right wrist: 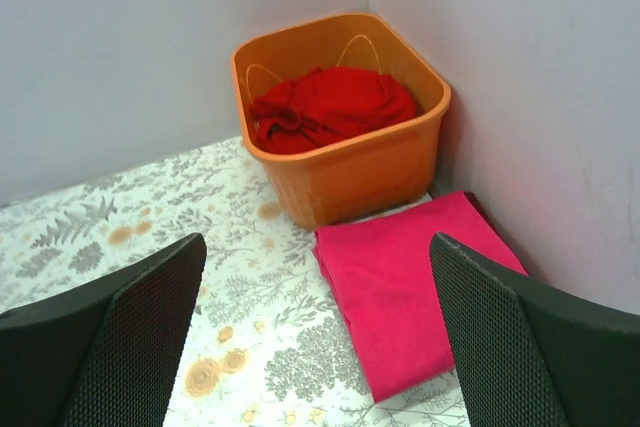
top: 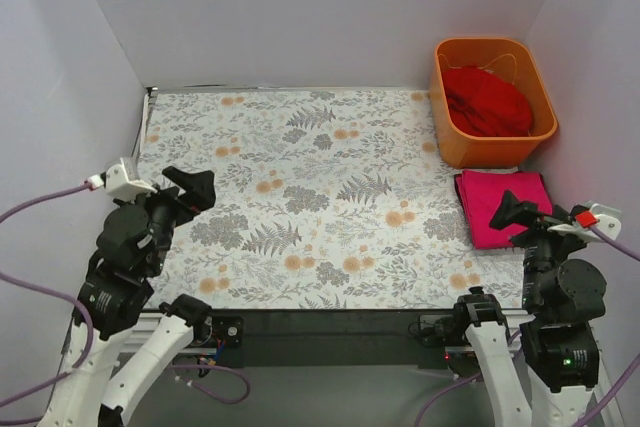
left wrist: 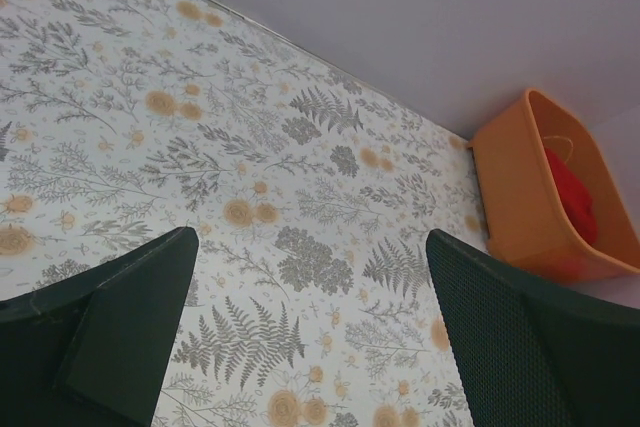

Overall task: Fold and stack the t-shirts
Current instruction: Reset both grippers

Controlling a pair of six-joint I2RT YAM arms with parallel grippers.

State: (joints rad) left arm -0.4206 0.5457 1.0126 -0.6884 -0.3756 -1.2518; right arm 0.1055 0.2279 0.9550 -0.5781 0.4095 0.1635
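A folded magenta-pink t-shirt [top: 497, 209] lies on the floral cloth at the right, just in front of the orange tub; it also shows in the right wrist view [right wrist: 410, 287]. A thin dark maroon edge shows along its far right side. A crumpled scarlet t-shirt [top: 487, 99] lies inside the tub and shows in the right wrist view [right wrist: 335, 102]. My right gripper [top: 513, 215] is open and empty, above the near end of the pink shirt [right wrist: 318, 247]. My left gripper [top: 193, 188] is open and empty over the cloth's left side [left wrist: 310, 247].
The orange plastic tub [top: 447, 137] stands in the back right corner, near the right wall [right wrist: 350, 177]. The grey floral-print cloth [top: 320, 197] covers the table. White walls close in the left, back and right sides.
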